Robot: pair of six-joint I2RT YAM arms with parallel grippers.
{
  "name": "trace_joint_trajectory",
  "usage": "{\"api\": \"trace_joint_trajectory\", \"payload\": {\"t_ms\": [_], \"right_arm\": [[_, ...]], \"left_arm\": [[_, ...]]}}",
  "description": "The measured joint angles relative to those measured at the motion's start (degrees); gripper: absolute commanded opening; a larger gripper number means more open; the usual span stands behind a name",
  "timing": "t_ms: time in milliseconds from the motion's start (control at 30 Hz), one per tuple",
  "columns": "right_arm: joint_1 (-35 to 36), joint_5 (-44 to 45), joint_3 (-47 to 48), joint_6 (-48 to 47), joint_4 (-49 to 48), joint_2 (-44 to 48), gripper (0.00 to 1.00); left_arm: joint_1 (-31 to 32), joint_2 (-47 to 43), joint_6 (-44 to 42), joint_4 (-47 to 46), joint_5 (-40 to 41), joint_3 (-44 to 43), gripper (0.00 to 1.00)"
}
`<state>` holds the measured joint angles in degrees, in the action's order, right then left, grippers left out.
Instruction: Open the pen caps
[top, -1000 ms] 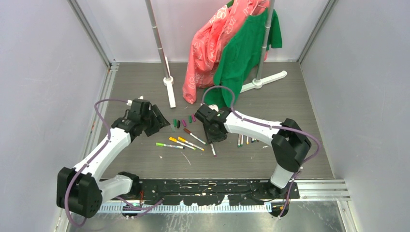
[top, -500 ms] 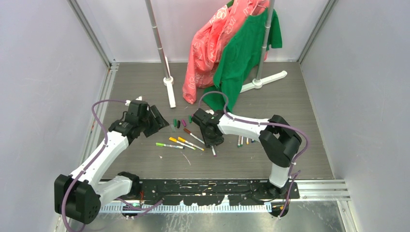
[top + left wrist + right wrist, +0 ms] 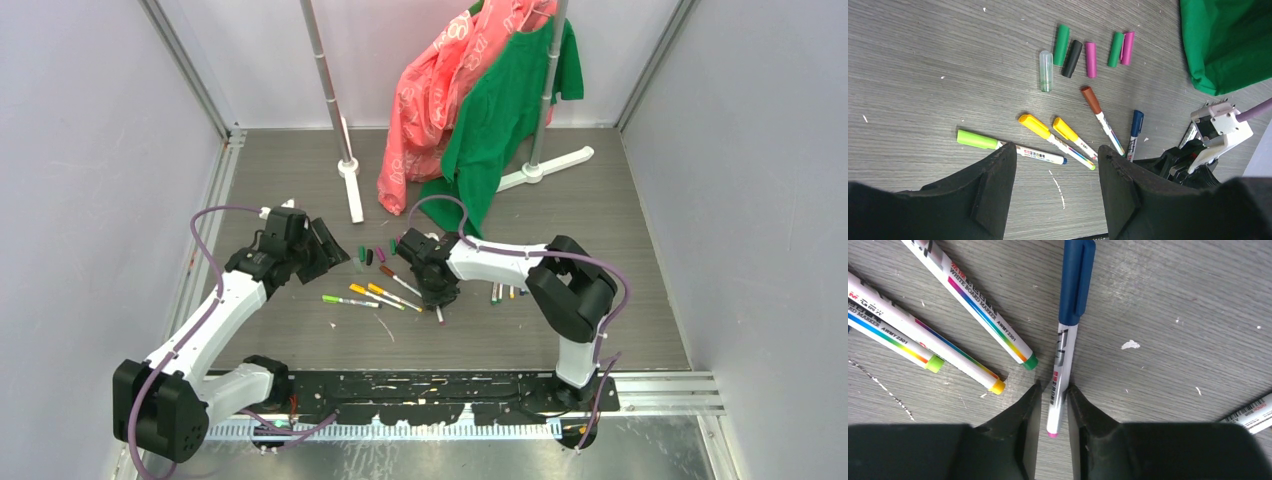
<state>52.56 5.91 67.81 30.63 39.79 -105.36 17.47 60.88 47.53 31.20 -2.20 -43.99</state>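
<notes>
Several pens lie on the grey table between the arms: a lime-capped pen, two yellow-capped ones, a brown-capped one and a blue-capped pen. Loose pen caps in green, black, magenta and clear lie in a row beyond them. My right gripper is down at the table, its jaws closed in on the blue-capped pen's white barrel, near its pink end. The pen still lies flat. My left gripper hovers open above the lime and yellow pens, holding nothing.
A clothes rack with a pink garment and a green garment stands at the back, its white foot near the left arm. More pens lie right of my right gripper. Grey walls close both sides.
My right gripper has come down onto the blue-capped pen, and its jaws have narrowed round the barrel. My left arm shifted slightly early on, then held still.
</notes>
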Motion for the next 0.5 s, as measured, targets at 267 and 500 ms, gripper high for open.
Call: {"api": "trace_joint_trajectory", "payload": {"t_ms": [267,500], "right_arm": [[-0.11,-0.74,-3.93,0.74,-4.31,2.64,0.02],[-0.11,-0.70,-5.22,1.11,-5.25,4.00,0.01]], "left_arm": [[0.00,0.00,0.00,0.00,0.00,0.00,0.61],[0.00,0.00,0.50,-0.09,-0.76,0.00,0.63]]}}
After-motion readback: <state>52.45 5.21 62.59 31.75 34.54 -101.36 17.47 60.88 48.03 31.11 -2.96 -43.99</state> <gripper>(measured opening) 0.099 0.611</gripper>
